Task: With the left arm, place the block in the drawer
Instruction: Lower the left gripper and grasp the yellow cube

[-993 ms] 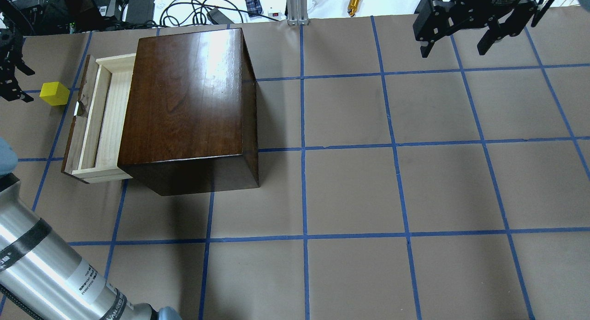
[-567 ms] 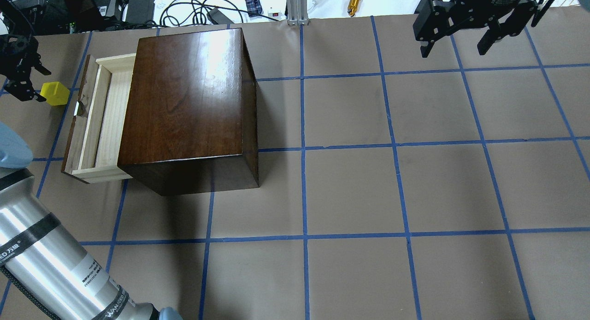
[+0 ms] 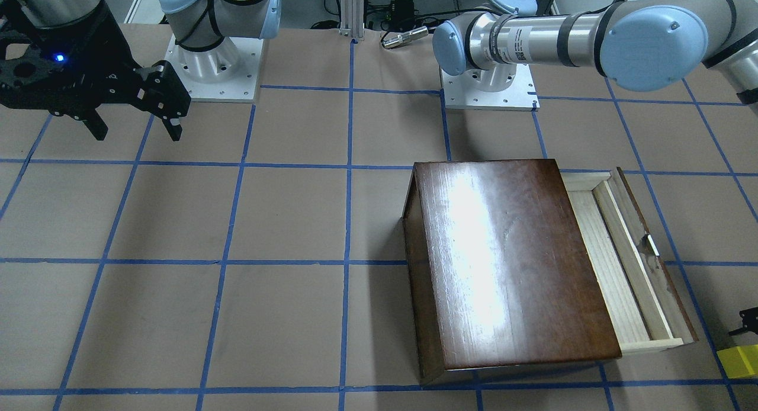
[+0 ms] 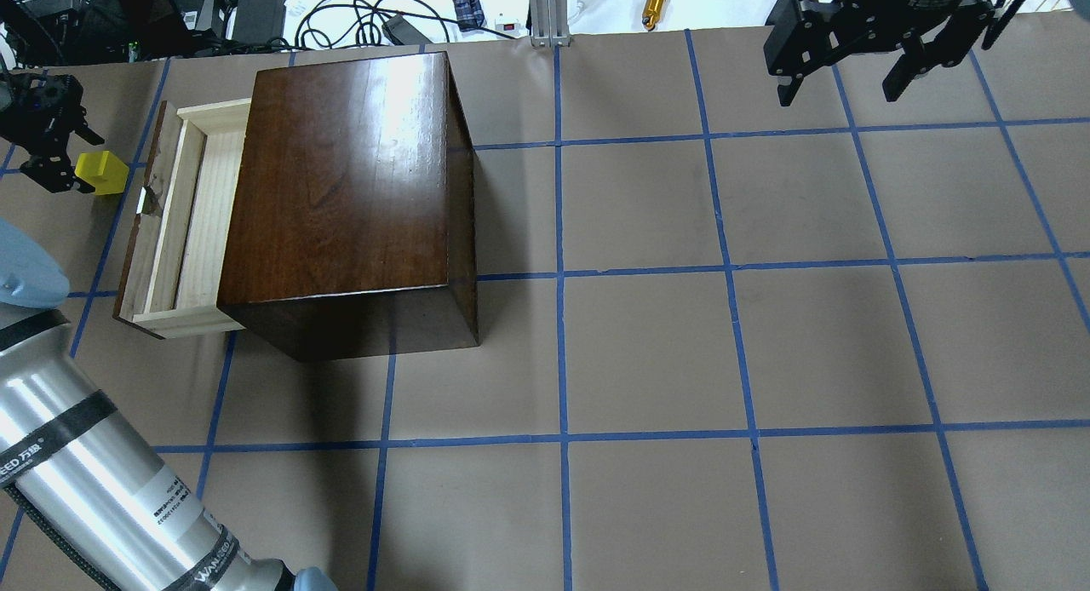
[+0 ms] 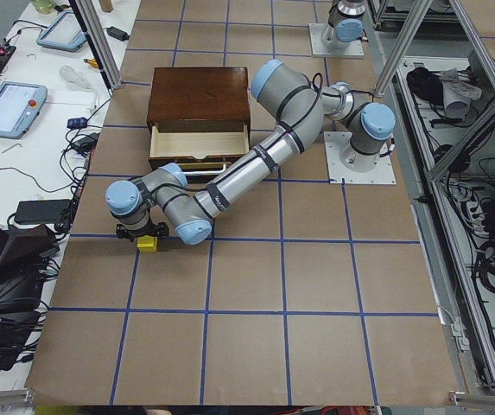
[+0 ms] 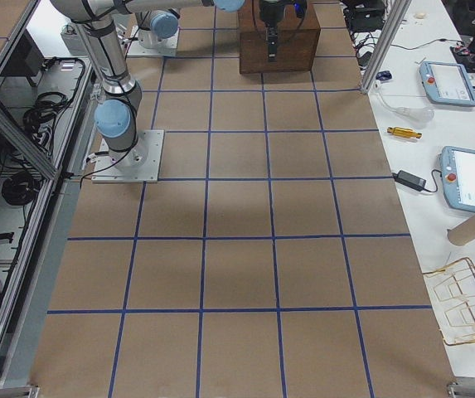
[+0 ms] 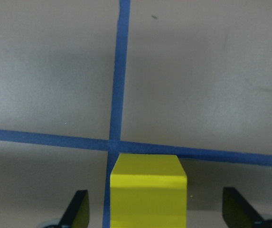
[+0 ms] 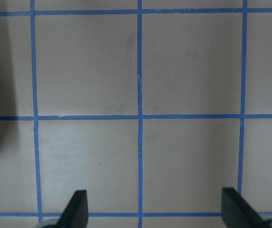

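Note:
The yellow block (image 4: 106, 172) lies on the brown paper just left of the open drawer (image 4: 194, 225) of the dark wooden box (image 4: 341, 182). My left gripper (image 4: 72, 161) is low at the block and open. In the left wrist view its fingers (image 7: 77, 211) stand on either side of the block (image 7: 148, 190) with a gap on each side. The block also shows at the edge of the front-facing view (image 3: 738, 361), beside the drawer (image 3: 616, 263). My right gripper (image 4: 839, 93) is open and empty at the far right, above bare paper (image 8: 155, 211).
The box (image 3: 503, 263) stands on the left half of the table, its drawer front with the metal pull (image 4: 140, 201) close to the block. Cables, power bricks and a brass part (image 4: 656, 2) lie beyond the far edge. The left arm's tube (image 4: 102, 480) crosses the near left corner.
My left gripper has moved down and now straddles the block. The block, drawer and right gripper have not moved.

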`<control>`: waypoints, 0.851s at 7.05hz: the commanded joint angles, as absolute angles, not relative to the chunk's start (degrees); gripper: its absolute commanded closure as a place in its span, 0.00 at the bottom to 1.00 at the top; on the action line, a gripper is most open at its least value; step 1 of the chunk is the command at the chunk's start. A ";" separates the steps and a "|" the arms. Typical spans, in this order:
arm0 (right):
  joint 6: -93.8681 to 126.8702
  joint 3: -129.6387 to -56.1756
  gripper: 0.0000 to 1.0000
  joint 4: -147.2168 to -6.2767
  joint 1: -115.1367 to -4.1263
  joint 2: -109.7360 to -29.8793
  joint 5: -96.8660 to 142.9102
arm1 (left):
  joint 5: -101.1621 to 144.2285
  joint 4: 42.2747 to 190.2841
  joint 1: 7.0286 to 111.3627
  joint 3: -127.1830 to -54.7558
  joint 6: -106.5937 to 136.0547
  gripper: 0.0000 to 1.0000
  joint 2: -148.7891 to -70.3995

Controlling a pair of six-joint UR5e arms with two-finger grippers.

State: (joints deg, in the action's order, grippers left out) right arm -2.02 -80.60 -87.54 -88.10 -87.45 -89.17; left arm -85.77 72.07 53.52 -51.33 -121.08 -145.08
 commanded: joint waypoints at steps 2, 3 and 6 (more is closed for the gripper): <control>-2.02 -80.60 0.00 -87.54 -88.15 -87.36 -89.12 | -85.69 71.63 53.53 -51.50 -121.03 0.03 -146.25; -2.02 -80.60 0.00 -87.54 -88.15 -87.45 -89.21 | -85.69 71.72 53.53 -51.50 -121.11 0.25 -146.25; -2.02 -80.60 0.00 -87.54 -88.15 -87.36 -89.21 | -85.69 71.37 53.53 -51.50 -121.29 0.82 -146.25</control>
